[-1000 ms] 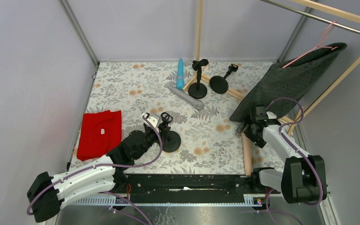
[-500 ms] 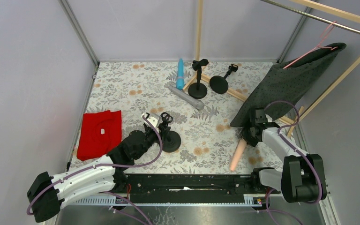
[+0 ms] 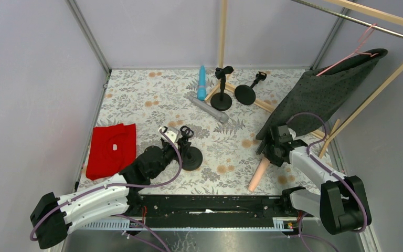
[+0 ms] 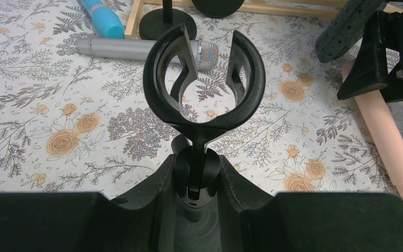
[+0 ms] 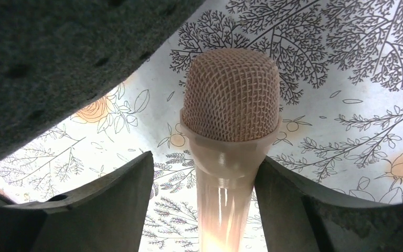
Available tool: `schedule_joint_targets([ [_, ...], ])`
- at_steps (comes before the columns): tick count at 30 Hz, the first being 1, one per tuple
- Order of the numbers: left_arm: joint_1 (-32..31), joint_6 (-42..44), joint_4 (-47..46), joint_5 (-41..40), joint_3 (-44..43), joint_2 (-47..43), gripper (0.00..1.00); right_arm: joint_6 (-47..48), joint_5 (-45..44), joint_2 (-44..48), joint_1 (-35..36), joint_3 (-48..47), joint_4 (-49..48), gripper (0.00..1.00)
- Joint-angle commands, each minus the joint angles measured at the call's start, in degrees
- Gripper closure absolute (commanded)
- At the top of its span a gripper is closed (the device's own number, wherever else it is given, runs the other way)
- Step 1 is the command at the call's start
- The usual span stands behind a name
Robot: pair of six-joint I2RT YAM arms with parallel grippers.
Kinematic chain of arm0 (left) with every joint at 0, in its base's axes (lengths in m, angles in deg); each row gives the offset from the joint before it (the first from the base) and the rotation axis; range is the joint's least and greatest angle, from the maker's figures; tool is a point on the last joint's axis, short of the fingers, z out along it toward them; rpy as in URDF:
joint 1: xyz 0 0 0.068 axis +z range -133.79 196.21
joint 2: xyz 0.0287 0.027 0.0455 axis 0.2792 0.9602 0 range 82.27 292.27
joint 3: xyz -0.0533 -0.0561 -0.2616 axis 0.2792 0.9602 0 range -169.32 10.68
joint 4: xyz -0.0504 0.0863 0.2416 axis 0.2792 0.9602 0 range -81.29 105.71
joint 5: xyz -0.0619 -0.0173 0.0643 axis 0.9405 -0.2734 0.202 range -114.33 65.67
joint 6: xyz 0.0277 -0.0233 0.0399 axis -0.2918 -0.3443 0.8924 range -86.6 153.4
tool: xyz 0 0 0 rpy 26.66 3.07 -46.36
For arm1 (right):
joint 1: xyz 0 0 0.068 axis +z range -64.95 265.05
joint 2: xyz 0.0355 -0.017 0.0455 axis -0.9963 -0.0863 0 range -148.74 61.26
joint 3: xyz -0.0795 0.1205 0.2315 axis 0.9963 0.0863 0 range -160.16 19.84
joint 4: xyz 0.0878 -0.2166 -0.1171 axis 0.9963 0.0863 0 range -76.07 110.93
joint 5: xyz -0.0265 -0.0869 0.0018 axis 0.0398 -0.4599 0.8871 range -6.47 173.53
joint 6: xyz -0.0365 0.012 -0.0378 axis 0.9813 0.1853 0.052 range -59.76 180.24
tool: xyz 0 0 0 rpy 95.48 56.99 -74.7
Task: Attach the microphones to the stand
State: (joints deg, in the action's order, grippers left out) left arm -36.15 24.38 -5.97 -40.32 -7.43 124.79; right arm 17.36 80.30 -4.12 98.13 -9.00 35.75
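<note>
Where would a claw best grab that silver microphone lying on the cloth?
Probably mid-handle on the silver microphone, from straight above: it lies flat, the handle is slim and even, and a stand base sits close beside it.

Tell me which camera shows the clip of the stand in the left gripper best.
Left wrist: the clip fills the frame head-on, an empty C-shaped ring, gap on top. Top external shows it only as a small dark shape over the stand's round base. Right wrist does not show it.
</note>
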Motion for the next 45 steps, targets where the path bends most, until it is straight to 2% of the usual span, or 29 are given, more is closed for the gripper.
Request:
schedule_joint_targets([
  [1,-0.15,-0.12,-3.06,0.22,0.16,-0.01,1.0,-0.76,-1.54,-3.35,1.71,-0.42,2.67,0.27],
  [5,-0.13,0.2,-3.95,2.11,0.34,0.16,1.0,-0.16,-1.94,-4.8,2.2,-0.35,2.76,0.35],
  [13,-0.14,1.36,-7.07,13.29,-0.58,4.36,1.0,0.2,-1.97,-5.16,2.43,0.11,2.26,0.55],
  [15,-0.19,1.46,-7.99,15.53,-0.61,5.08,1.0,0.46,-1.74,-5.0,2.46,0.09,2.13,0.62],
  [19,-0.21,1.5,-10.39,19.37,0.28,5.5,1.0,1.21,0.56,-1.59,2.56,0.42,0.38,0.87],
  [30,-1.55,1.4,-21.16,25.6,3.08,11.05,0.99,4.26,18.33,21.58,2.87,1.68,-10.06,1.0],
  [40,-2.5,4.61,-25.89,31.74,5.16,12.35,1.0,5.04,23.63,35.01,2.91,-0.38,-18.07,1.0],
  [43,-2.54,4.55,-28.73,32.18,6.36,12.64,0.89,6.65,24.98,36.39,2.94,-1.47,-22.3,1.0],
  [45,-2.55,4.49,-30.69,31.29,7.53,12.67,0.76,8.82,25.47,36.51,2.9,-3.08,-23.94,1.0],
])
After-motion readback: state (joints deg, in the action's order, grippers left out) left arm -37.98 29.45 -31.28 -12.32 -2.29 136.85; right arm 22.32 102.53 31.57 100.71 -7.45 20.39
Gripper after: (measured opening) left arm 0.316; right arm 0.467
